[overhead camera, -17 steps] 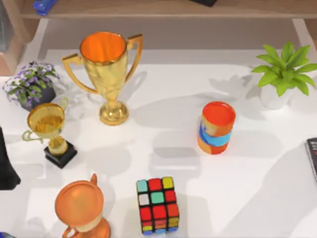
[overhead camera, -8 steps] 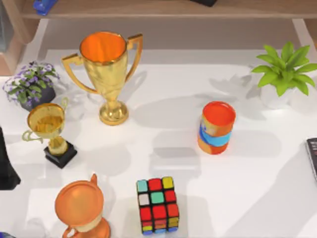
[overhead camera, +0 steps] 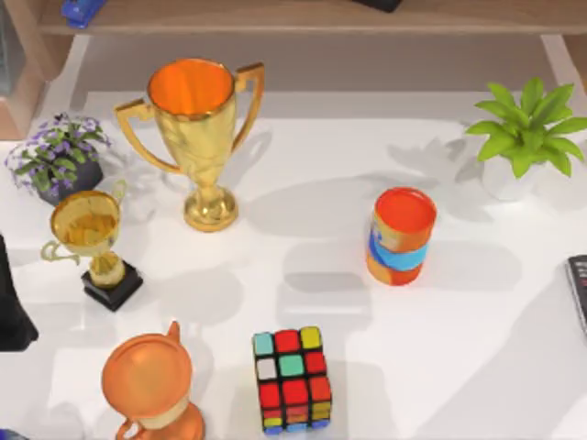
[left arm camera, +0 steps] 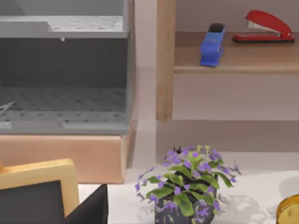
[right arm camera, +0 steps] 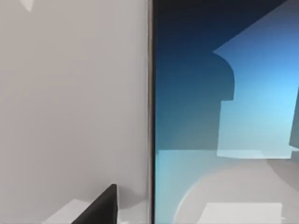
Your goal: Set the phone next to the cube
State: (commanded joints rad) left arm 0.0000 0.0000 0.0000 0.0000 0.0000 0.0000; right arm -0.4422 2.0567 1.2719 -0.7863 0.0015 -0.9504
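We see the cube (overhead camera: 293, 379) at the near edge of the table (overhead camera: 477, 348), middle. The phone (right arm camera: 224, 116) fills our right wrist view, its blue screen close beneath the camera and lying flat on the white surface. Our left arm (overhead camera: 11, 307) sits at the left edge, near a small gold trophy (overhead camera: 92, 240). Whether either gripper's fingers are apart or together, we cannot tell.

No legible text or labels
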